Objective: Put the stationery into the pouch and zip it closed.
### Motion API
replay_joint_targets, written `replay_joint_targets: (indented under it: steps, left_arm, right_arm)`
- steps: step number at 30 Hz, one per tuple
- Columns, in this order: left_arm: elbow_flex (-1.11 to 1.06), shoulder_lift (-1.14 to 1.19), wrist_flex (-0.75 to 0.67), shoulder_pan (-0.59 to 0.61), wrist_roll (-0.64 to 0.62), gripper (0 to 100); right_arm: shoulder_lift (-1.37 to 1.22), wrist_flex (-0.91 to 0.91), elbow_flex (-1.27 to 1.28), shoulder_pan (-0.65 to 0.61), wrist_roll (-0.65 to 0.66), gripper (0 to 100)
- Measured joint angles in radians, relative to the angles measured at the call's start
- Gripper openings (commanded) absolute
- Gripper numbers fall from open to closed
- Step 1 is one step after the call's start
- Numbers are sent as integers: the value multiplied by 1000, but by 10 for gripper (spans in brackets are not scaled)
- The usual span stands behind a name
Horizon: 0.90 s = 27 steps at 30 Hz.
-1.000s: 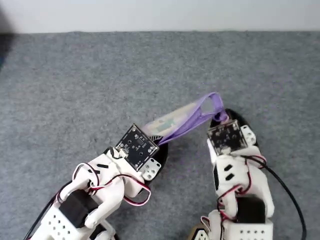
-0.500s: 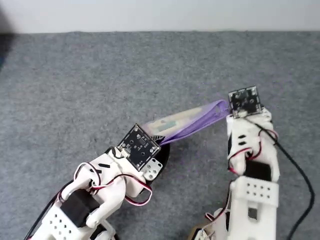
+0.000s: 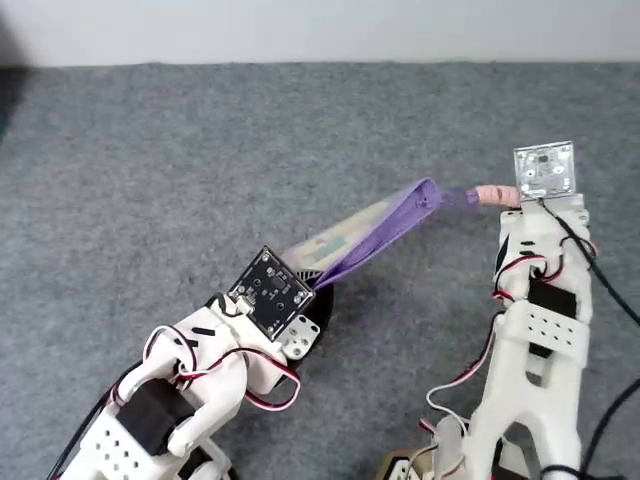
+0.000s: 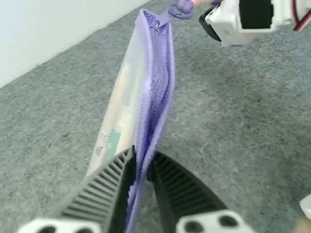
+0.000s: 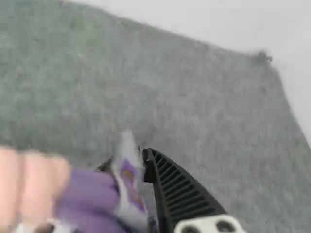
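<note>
The purple-edged clear pouch hangs stretched between both arms above the grey carpet, with stationery showing through its side. My left gripper is shut on the pouch's near end, under its camera board. The zip edges stand apart toward the far end. My right gripper is shut on the zipper pull at the pouch's far end; that pull has a purple tab and a pink charm. In the left wrist view the right gripper sits just past the pouch tip.
Grey carpet covers the table up to a pale wall at the back. A dark object sits at the far left edge. Open carpet lies left of and behind the pouch.
My right arm has swung out to the right and farther back, drawing the zipper pull along and away from the pouch's end. The left arm stayed put, still holding the pouch.
</note>
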<state>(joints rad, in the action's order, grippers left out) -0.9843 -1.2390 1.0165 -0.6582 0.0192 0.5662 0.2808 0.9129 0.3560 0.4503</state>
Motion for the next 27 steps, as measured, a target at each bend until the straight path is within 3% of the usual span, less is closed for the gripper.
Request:
replay_joint_targets:
  steps: [4, 8, 10, 17, 27]
  left_arm:
    - [0, 0, 0, 2, 0, 62]
    - [0, -3, 0, 26, 0, 276]
    - [0, 6, 0, 52, 0, 333]
    - [-2, 8, 2, 98, 0, 333]
    - [-2, 8, 2, 155, 0, 334]
  right_arm:
    - [2, 3, 0, -8, 0, 68]
    - [43, 91, 0, -31, 0, 252]
    - [72, 127, 0, -35, 0, 288]
    - [109, 153, 0, -37, 0, 152]
    - [100, 292, 0, -23, 0, 232]
